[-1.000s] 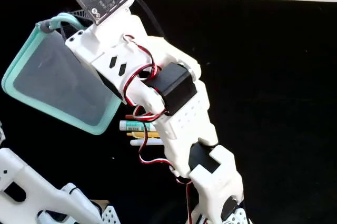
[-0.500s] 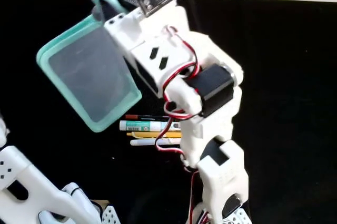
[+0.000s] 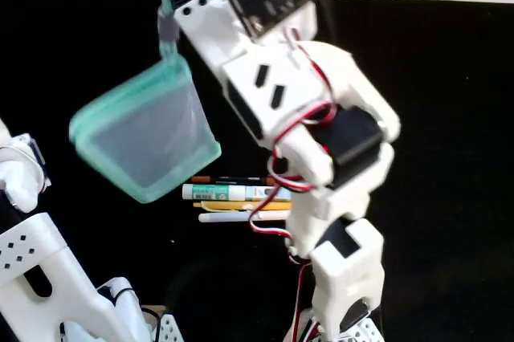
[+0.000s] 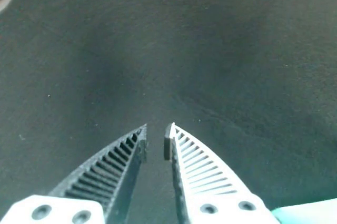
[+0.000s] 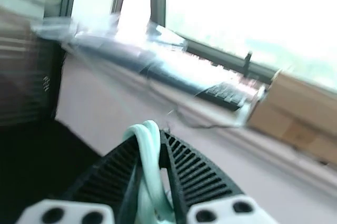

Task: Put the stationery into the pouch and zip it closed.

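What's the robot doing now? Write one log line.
right gripper: shut on pouch | pouch: hanging above table | pens: on table, outside pouch | left gripper: empty

Your right wrist view stares into a blown-out window (image 5: 253, 8); daylight floods it and the room behind smears. From the high view, the black cloth (image 3: 450, 117) swallows shadows, the white arm (image 3: 345, 278) glares, and the pouch (image 3: 144, 137) blurs. Left wrist view: dim, even.

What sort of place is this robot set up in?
Probably an office or lab: a black-covered table, and beyond it a bright window, what looks like a keyboard and a cardboard box.
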Action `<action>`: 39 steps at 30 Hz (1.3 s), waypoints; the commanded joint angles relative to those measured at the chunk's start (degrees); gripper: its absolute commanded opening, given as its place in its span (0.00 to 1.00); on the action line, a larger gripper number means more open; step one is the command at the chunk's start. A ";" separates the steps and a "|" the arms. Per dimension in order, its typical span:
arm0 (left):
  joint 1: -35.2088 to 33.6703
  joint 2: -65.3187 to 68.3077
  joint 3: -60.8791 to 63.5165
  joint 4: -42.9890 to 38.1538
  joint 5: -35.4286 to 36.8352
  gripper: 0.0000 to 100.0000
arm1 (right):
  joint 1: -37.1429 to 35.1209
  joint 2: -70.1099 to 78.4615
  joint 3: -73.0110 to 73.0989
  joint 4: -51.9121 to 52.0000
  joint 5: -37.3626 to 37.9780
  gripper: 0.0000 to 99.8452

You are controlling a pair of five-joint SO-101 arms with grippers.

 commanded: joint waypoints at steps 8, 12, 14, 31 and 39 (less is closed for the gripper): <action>1.27 -0.13 -0.40 0.26 0.44 0.09 | 4.18 -6.55 -2.68 -5.23 1.85 0.01; 1.27 -0.13 -0.40 0.26 0.44 0.09 | 4.26 -6.73 0.04 -6.73 3.52 0.01; 1.27 -0.13 -0.31 0.26 0.44 0.09 | 4.26 -6.73 1.10 -8.13 4.57 0.01; 1.27 -0.13 -0.31 0.26 0.44 0.09 | 4.09 -6.64 7.60 -8.04 3.16 0.01; 8.40 -0.04 3.82 -2.29 4.75 0.09 | 4.18 -6.81 7.16 -8.04 2.46 0.01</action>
